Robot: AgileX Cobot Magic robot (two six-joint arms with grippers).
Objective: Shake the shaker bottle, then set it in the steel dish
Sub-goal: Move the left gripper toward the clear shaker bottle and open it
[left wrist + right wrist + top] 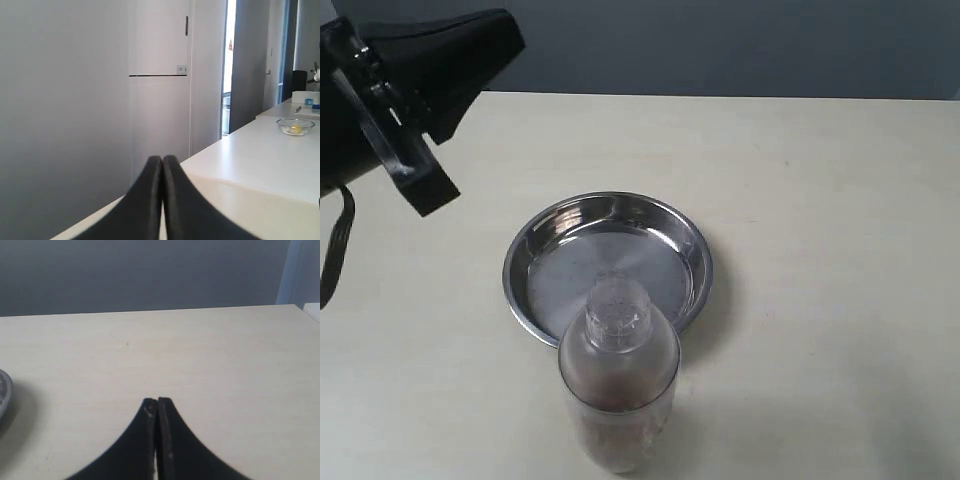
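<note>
I see the shaker bottle (618, 385) standing upright on the tabletop (820, 200), just beside the empty steel dish (560, 275). My left claw (163, 165) is pinched closed on nothing, and my right claw (157, 405) likewise

No readable text, label, brand or number appears on anything.

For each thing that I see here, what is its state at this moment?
steel dish: right way up on the table, empty.
shaker bottle: upright on the table beside the steel dish, capped, brown granules inside, not held.
left gripper: shut, holding nothing.
right gripper: shut, holding nothing.
glass bowl: on a far counter, something yellow inside.
</note>
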